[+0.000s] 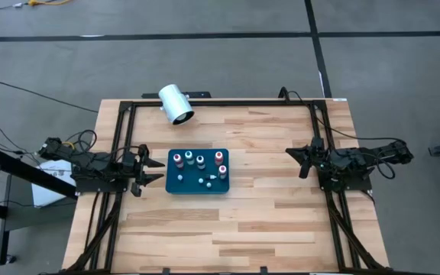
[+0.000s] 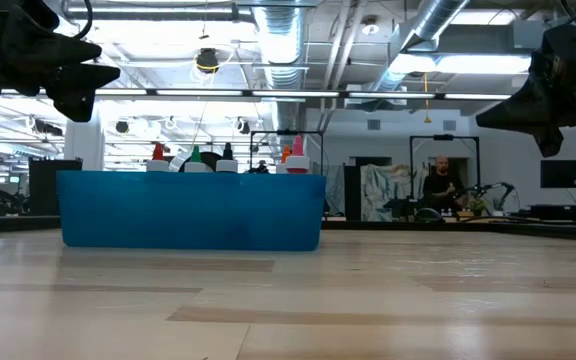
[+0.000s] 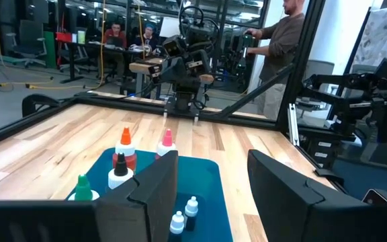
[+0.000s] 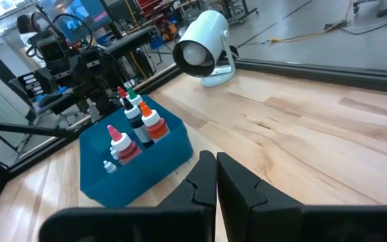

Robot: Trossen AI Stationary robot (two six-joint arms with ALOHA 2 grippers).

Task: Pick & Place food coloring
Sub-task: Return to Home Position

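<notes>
The food coloring bottles (image 1: pixel 200 160) stand inside the blue bin (image 1: pixel 173 187): I count five capped ones upright, plus about three smaller whitish pieces among them. They look like light, stiff, slick plastic (easily tipped), best pinched round the body below the cap. The left gripper (image 1: pixel 157 171) hangs open just beside the bin. The right gripper (image 1: pixel 296 159), fingers pressed together on nothing, sits well apart on the bin's other side.

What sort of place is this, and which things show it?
Probably a robotics lab in an industrial hall: bare ceiling ducts, a framed robot table, and people at desks behind.
</notes>
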